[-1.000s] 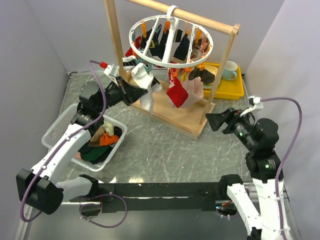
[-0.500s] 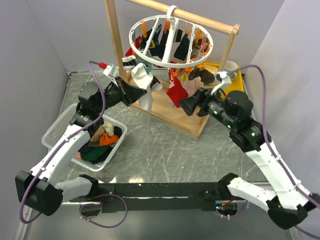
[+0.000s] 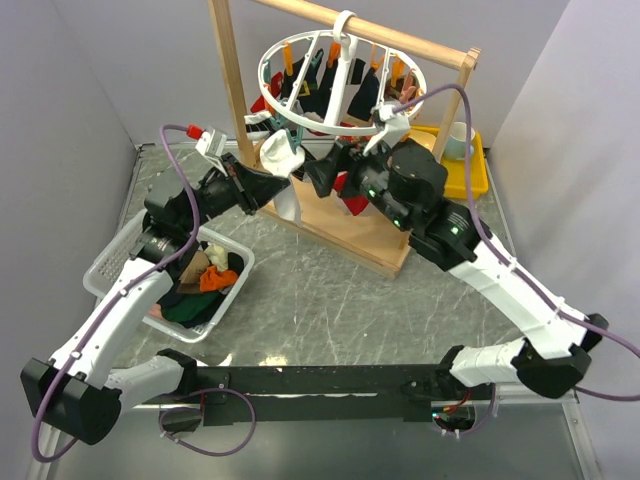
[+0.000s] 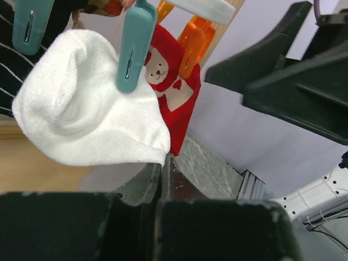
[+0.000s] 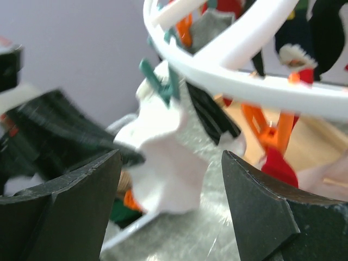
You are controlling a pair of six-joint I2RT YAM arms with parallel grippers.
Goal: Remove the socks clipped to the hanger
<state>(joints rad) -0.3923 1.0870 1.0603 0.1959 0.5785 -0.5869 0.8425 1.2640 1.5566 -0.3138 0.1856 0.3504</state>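
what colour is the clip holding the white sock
The clip is teal, best in left wrist view.

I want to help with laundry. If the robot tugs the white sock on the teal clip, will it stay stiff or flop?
Probably floppy: the white sock sags in soft folds under the teal clip. Likely light, since one clip holds it. It may stretch before slipping free.

Light: bright, even, diffuse.
Shadows: faint, soft, below the hanger (image 3: 262, 70).
Blur: right wrist view smeared around the hanger; left wrist view sharp; top view crisp.
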